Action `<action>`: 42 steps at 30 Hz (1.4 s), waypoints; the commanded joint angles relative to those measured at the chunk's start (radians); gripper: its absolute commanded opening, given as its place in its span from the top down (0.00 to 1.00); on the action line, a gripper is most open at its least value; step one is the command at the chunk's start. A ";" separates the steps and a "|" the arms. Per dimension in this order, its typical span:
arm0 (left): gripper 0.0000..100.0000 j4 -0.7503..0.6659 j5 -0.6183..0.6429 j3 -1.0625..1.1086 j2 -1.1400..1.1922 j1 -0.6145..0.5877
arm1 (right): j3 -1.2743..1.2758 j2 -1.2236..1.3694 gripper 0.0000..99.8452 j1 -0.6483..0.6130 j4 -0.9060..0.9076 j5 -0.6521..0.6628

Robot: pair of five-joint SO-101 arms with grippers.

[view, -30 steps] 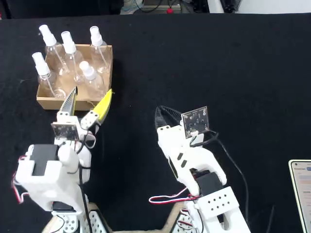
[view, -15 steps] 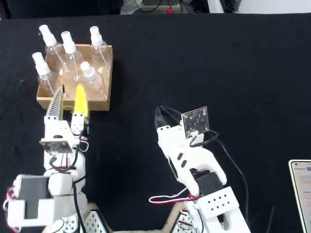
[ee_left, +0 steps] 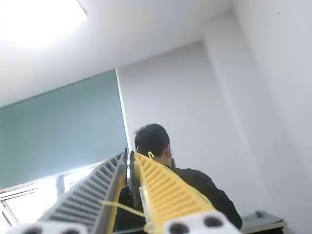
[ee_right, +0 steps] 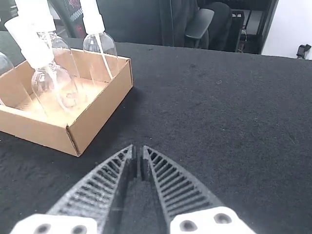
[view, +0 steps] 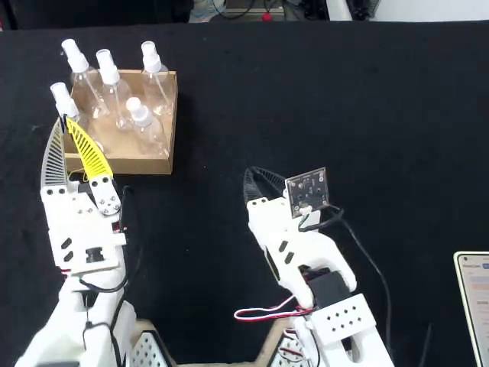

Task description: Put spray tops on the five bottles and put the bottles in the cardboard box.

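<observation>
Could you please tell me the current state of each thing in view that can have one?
five bottles: upright in the box, spray tops on
cardboard box: open-topped, holding all five
left gripper: shut, empty, pointing upward
right gripper: shut, empty, low over the table
screen: lit

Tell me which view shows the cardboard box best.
The high view: the cardboard box from above, five capped bottles inside, the left gripper overlapping a near corner. The right wrist view catches one corner and several bottles. The left wrist view faces a wall and ceiling.
</observation>
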 commanded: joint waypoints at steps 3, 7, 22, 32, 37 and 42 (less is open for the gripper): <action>0.97 0.041 -0.040 -0.054 -0.269 0.007 | -0.004 -0.016 0.98 -0.008 -0.032 0.009; 0.97 0.127 -0.040 -0.031 -0.463 0.031 | -0.004 -0.016 0.98 -0.008 -0.032 0.009; 0.97 1.458 -0.032 0.047 -1.099 0.044 | -0.004 -0.016 0.98 -0.008 -0.032 0.009; 0.97 1.896 -0.032 0.047 -1.082 0.039 | -0.007 -0.016 0.99 0.015 -0.026 0.008; 0.97 2.254 -0.032 0.047 -1.083 0.041 | -0.015 -0.018 0.99 0.103 -0.023 0.005; 0.97 2.315 0.026 0.047 -1.083 0.015 | -0.038 -0.018 0.99 0.129 0.015 0.000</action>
